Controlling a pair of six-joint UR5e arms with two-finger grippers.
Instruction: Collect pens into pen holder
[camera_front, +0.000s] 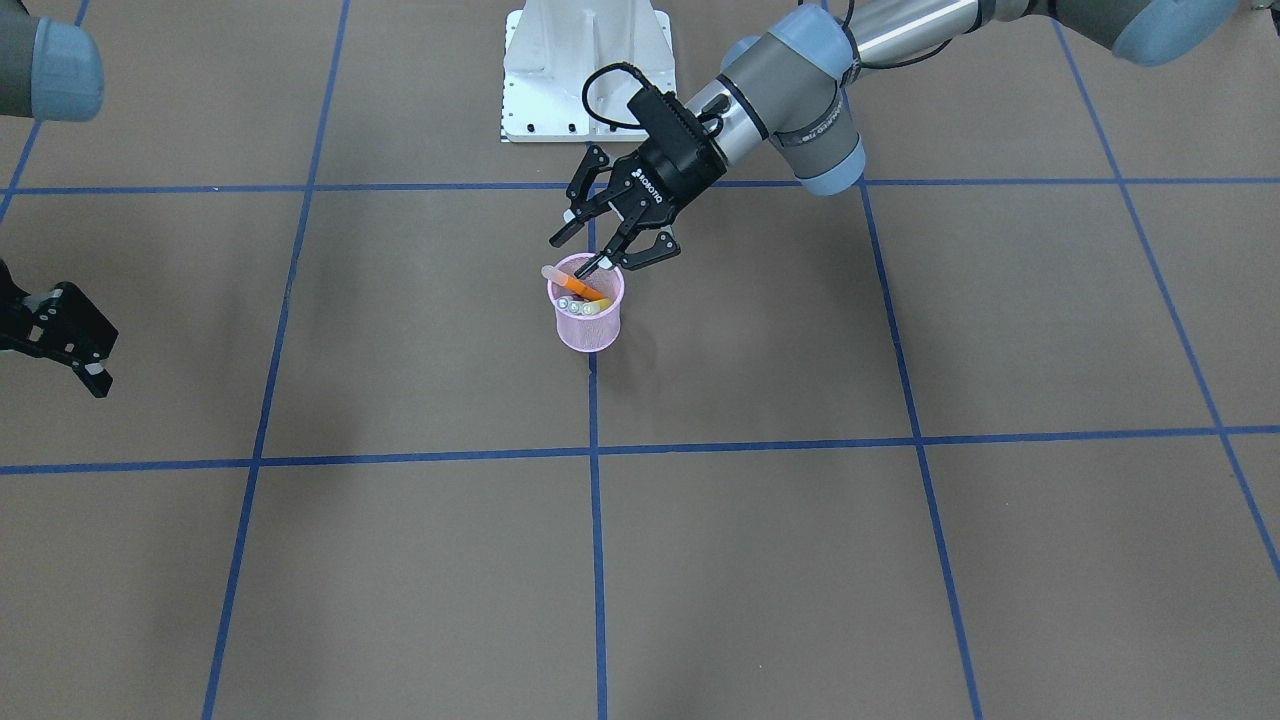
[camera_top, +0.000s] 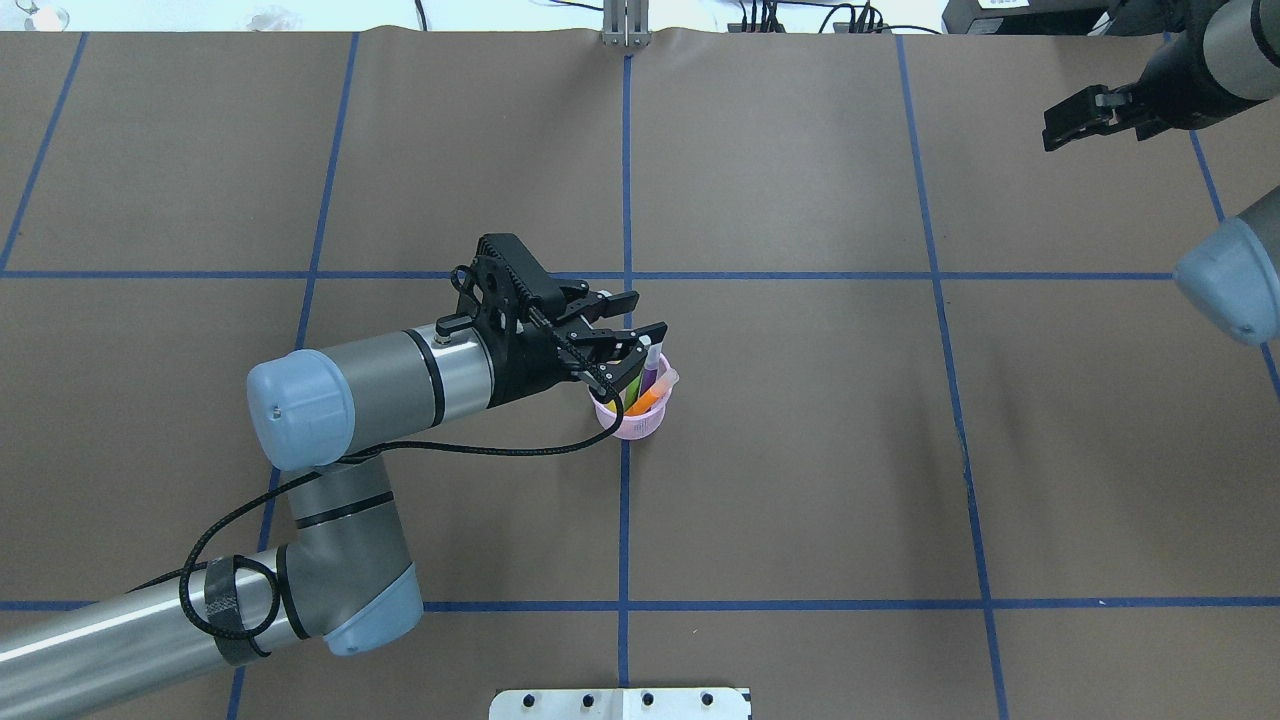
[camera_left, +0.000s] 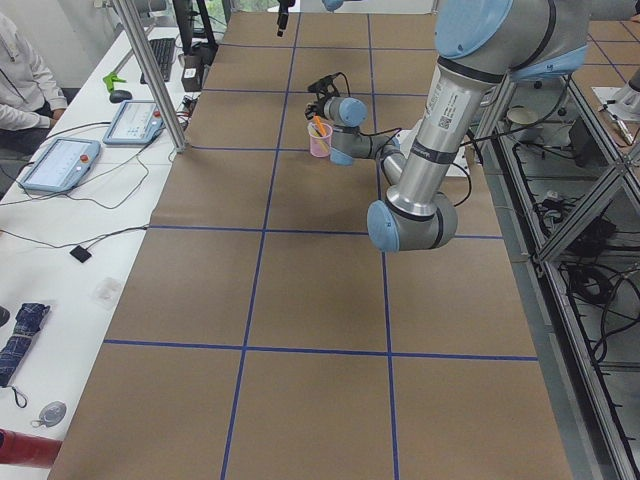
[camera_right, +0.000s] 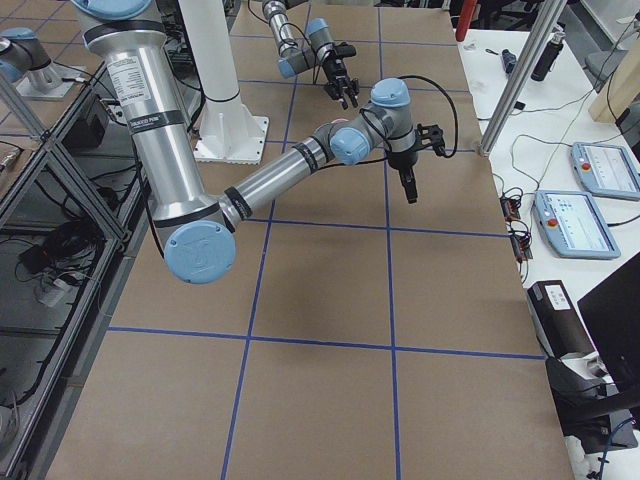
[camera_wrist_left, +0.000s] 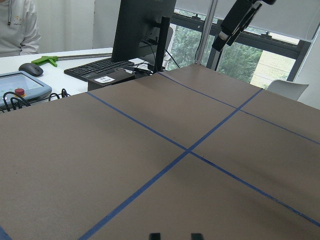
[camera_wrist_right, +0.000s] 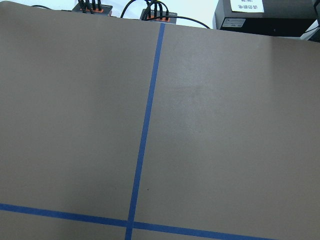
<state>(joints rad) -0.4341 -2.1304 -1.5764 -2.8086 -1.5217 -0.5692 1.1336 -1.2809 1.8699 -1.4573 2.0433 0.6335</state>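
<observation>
- The pen holder, a pink wire-mesh cup, stands upright near the middle of the table. It sits on the blue tape line that runs from the robot's edge to the far edge, somewhat nearer the robot's edge.
- All pens in view are inside the pen holder; none lies on the table.
- The orange pen leans across the cup mouth. Its translucent cap end projects past the rim.
- The purple pen stands in the cup with its whitish cap end up, above the rim.
- The yellow pen lies low inside the cup beside the orange pen. Two pale cap ends show next to it.
- A green sliver, apparently the green pen, shows between the orange pen and the cup wall on the left arm's side.
- The left hand hangs tilted just above the pen holder's rim, on the left arm's side. Its fingers are spread, and nothing is pinched between them. One fingertip is close over the orange pen; contact cannot be determined.
- The right hand is raised toward the far right corner of the table, well apart from the pen holder. Whether its fingers are spread or pressed together cannot be told.
- The white robot base plate sits at the robot's edge of the table.
</observation>
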